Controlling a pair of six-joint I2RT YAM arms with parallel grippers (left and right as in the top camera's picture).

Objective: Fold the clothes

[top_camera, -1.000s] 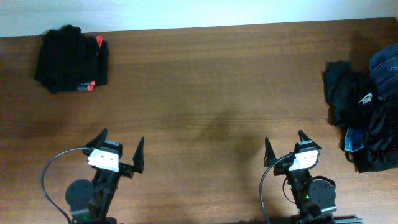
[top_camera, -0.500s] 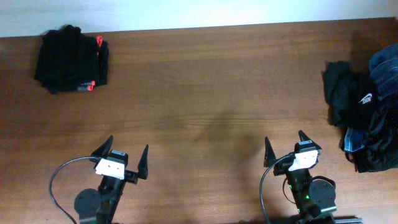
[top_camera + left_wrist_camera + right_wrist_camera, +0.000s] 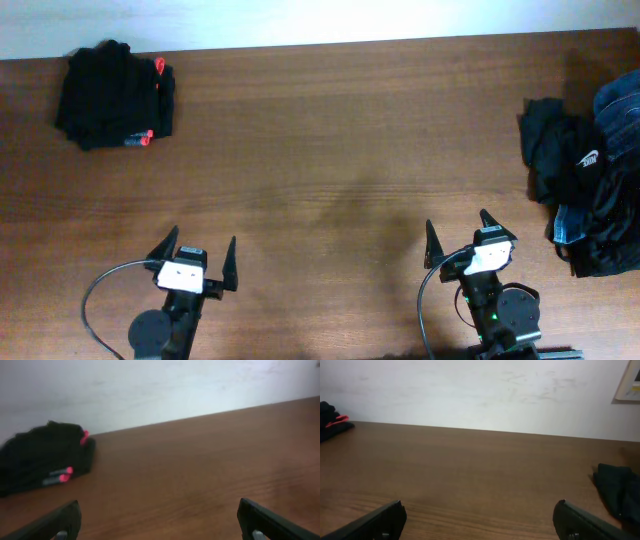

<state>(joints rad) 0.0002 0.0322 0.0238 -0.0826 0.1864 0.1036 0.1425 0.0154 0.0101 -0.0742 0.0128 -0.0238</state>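
My left gripper (image 3: 201, 240) sits low at the near edge of the counter (image 3: 340, 130), toward 7 o'clock seen from above. Its two dark fingers are spread wide and hold nothing. My right gripper (image 3: 458, 224) sits toward 5 o'clock, spread just as wide and likewise empty. Both point toward 12 o'clock, at the white wall (image 3: 300, 20) behind the far edge, and neither touches any fabric.

The clothes lie in two groups, well apart. At 10 o'clock, in the far left corner, a folded black bundle (image 3: 112, 95) rests flat on the wood, with small red-pink tabs (image 3: 147, 137) showing along its right side. In my left wrist view it appears at 10 o'clock beyond my left finger, somewhat blurred.

At 3 o'clock, against the right edge, a loose pile (image 3: 600, 215) lies crumpled, partly cut off by the border of the overhead view. In it a black shirt (image 3: 558, 165) lies nearest the middle of the counter, with a small white logo (image 3: 590, 158) facing up. A blue garment (image 3: 620, 105) lies on the pile's far side, and a scrap of lighter blue (image 3: 567, 225) peeks out on its near side. My right wrist view catches only a dark fold of this pile, at 3 o'clock.

A black cable (image 3: 98, 295) loops out beside the base of my left arm.
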